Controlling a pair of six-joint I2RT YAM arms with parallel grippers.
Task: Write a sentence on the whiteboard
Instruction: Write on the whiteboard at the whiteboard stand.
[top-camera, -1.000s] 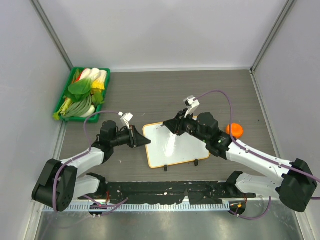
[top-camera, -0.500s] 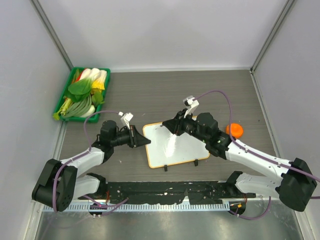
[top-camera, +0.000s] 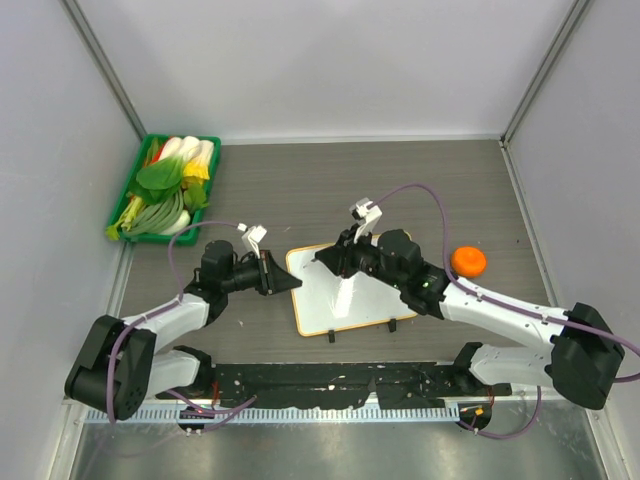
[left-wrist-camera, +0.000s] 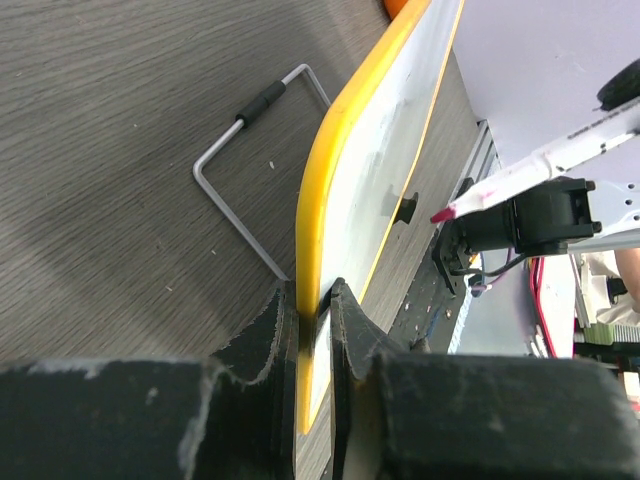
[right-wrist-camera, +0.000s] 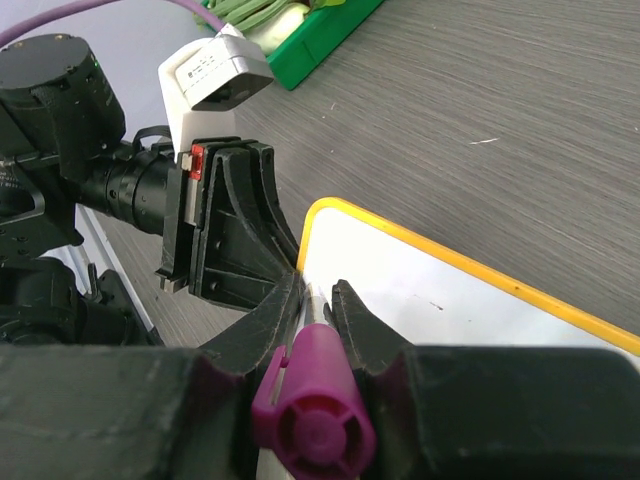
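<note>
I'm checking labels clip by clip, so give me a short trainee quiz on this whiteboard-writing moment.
1. True or false: the left gripper is shut on the edge of the whiteboard.
2. What does the right gripper hold? A) a purple-capped marker B) an eraser C) nothing
3. Fill in: in the top view, the orange round object lies to the robot's ____ of the whiteboard.
Key: 1 true; 2 A; 3 right.
</note>
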